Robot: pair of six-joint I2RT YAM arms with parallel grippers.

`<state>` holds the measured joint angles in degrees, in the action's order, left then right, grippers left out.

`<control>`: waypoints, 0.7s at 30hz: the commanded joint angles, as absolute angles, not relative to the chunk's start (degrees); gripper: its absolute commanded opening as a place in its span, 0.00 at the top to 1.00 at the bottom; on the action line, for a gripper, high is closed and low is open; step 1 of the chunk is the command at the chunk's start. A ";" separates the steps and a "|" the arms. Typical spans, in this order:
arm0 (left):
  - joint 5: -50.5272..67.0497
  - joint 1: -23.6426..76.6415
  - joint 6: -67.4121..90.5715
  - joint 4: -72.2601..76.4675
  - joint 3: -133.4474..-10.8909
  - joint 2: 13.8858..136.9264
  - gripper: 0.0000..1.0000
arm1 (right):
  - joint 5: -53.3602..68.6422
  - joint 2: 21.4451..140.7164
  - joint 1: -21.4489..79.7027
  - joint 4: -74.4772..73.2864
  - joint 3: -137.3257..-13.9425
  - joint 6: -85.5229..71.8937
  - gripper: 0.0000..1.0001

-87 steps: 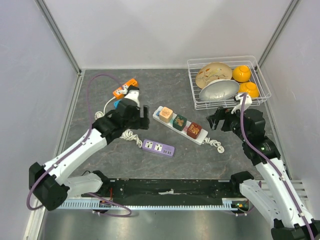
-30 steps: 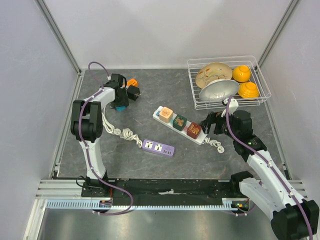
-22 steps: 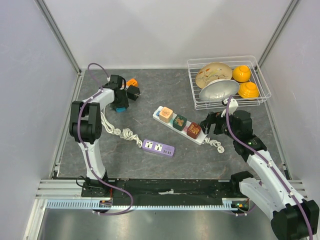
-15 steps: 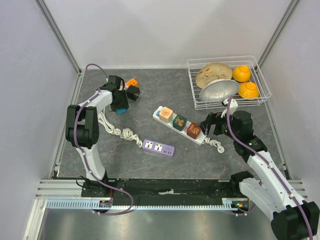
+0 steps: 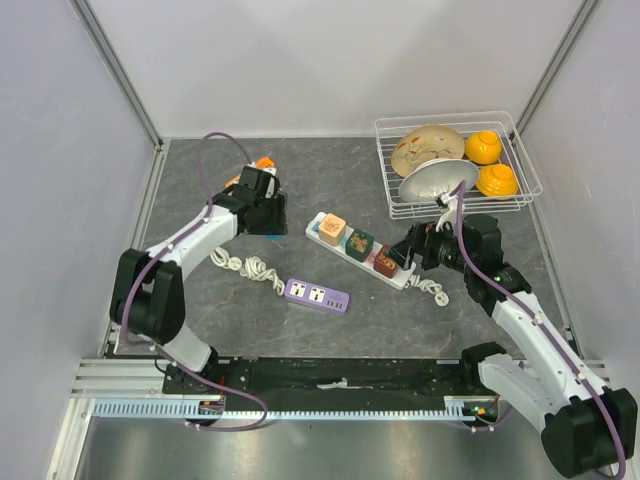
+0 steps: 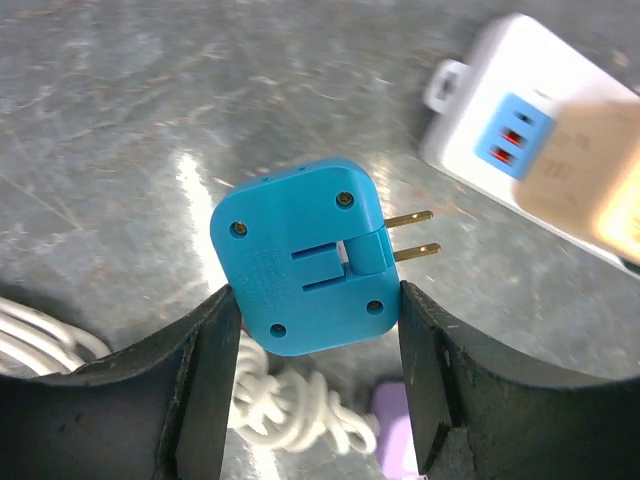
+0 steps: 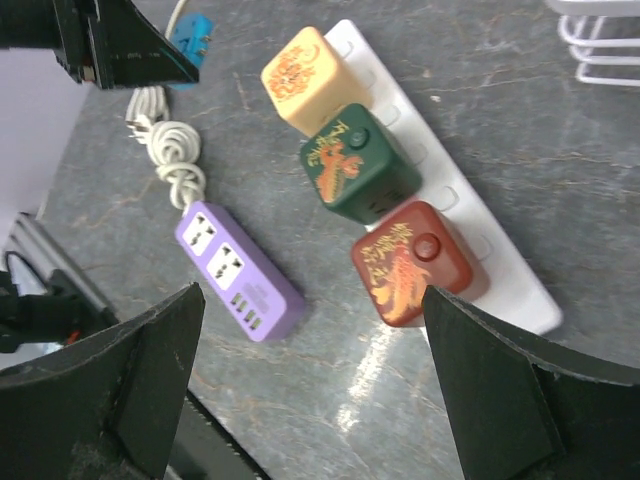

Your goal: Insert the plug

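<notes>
My left gripper (image 6: pixel 318 335) is shut on the blue plug (image 6: pixel 305 255), held off the table with its two brass prongs pointing right. The prongs face the near end of the white power strip (image 6: pixel 520 110), a short gap away. From above, the left gripper (image 5: pixel 268 208) and plug (image 5: pixel 272 229) hang left of the strip (image 5: pixel 405 279). The strip carries a peach cube (image 5: pixel 333 228), a green cube (image 5: pixel 360 243) and a red cube (image 5: pixel 386 260). My right gripper (image 5: pixel 407 250) stands open above the strip's right end, nothing between its fingers (image 7: pixel 150 360).
A purple power strip (image 5: pixel 317 295) lies in front of the white one, with a coiled white cord (image 5: pixel 250 268) to its left. An orange strip (image 5: pixel 263 164) lies behind the left gripper. A wire basket (image 5: pixel 390 205) with bowls stands at the back right.
My left arm has swung right and nearer, carrying the blue plug from beside the orange strip toward the white strip's left end. The right gripper has shifted slightly left and stays open.
</notes>
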<state>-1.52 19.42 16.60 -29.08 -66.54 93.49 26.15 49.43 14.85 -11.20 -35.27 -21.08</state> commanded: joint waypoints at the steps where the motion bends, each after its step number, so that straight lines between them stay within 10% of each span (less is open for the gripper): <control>1: -0.35 23.55 14.16 -26.02 -64.08 85.62 0.93 | 31.11 52.37 16.69 -6.78 -39.02 -28.11 0.02; 21: -3.16 48.42 8.17 -22.50 -58.80 68.73 0.92 | 12.66 64.68 37.53 25.57 -34.45 -58.36 0.05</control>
<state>-1.72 46.35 10.15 -25.61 -59.20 70.48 17.23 62.92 36.18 16.69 -34.17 -53.67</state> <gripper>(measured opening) 0.651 0.966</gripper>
